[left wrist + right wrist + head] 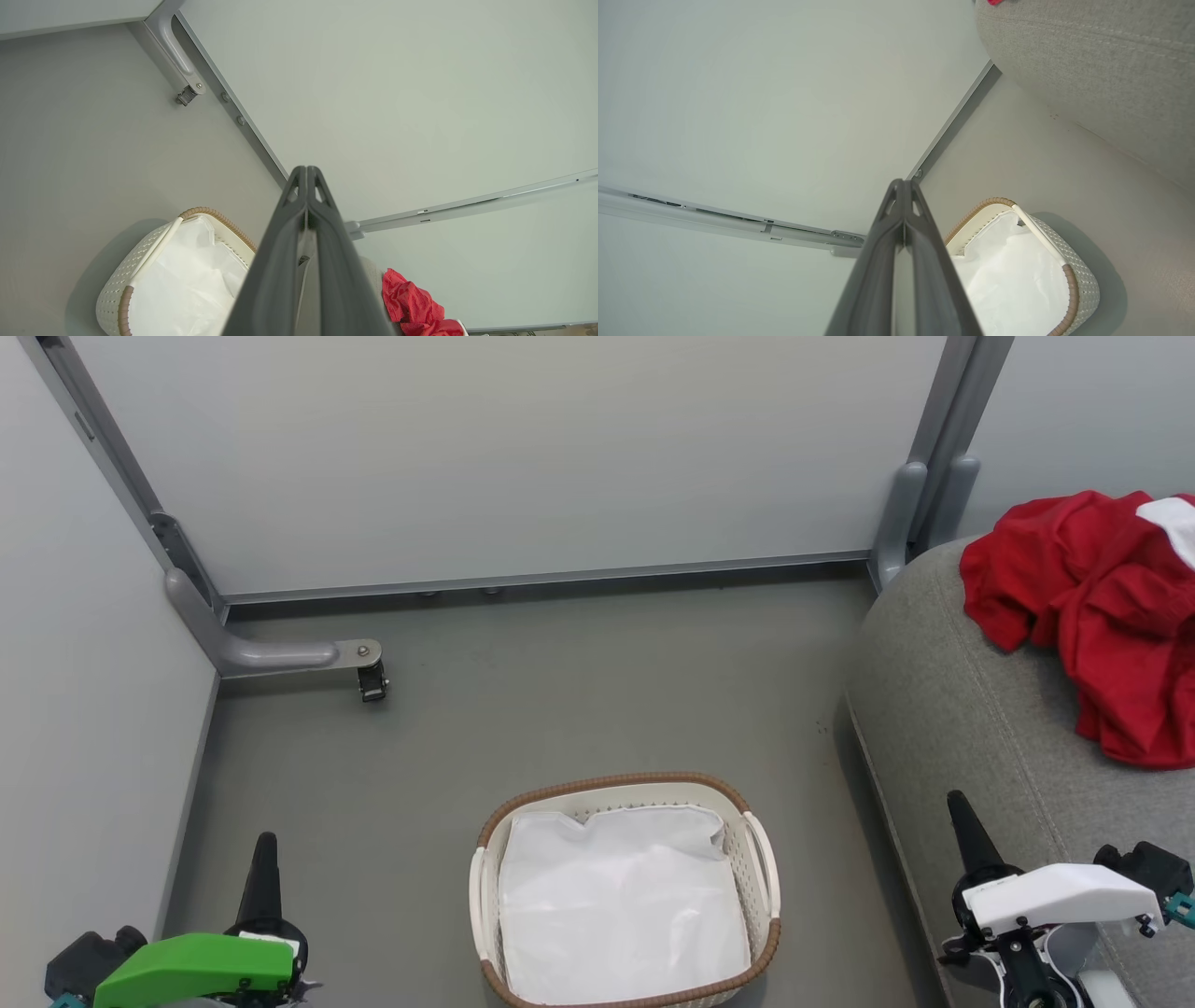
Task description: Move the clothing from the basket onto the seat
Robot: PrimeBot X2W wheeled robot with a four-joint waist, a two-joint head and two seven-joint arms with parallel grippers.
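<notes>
The red clothing (pixel 1102 616) lies crumpled on the grey sofa seat (pixel 971 728) at the right, with a white band showing at its upper edge; it also peeks out as red clothing (pixel 411 303) in the left wrist view. The cream lattice basket (pixel 761 859) with the brown rim stands on the floor in the lower middle, holding only its white liner (pixel 616 905). My left gripper (pixel 264 845) is shut at the lower left, holding nothing. My right gripper (pixel 962 807) is shut at the lower right, beside the sofa's edge, holding nothing.
Pale partition walls (pixel 523 457) close off the back and left. A grey metal bracket with a small caster (pixel 372 681) juts onto the grey floor (pixel 560 700) at the back left. The basket (pixel 1083 284) and sofa (pixel 1101 60) also appear in the right wrist view.
</notes>
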